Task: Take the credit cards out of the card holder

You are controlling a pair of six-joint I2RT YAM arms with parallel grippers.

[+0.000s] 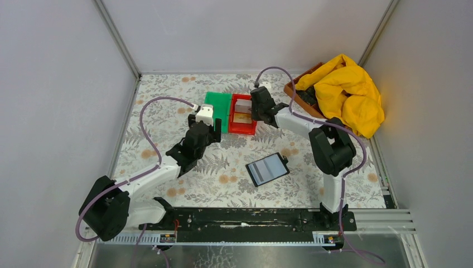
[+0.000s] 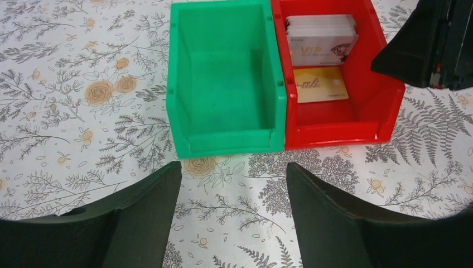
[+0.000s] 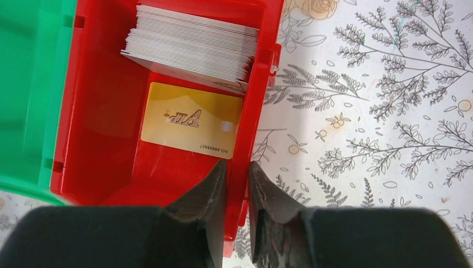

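Card holder (image 1: 268, 168) contents too small

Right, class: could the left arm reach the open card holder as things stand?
Probably yes. The card holder lies in the open with nothing over it. The left gripper is open and empty, and the right gripper is off at the red bin.

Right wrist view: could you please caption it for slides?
Right gripper pinches wall of red bin holding gold card and stack.

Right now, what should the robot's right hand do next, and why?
Probably open the right gripper and lift off. Its fingers pinch the wall of the red bin, where credit cards lie, while the card holder lies open on the table, away from it.
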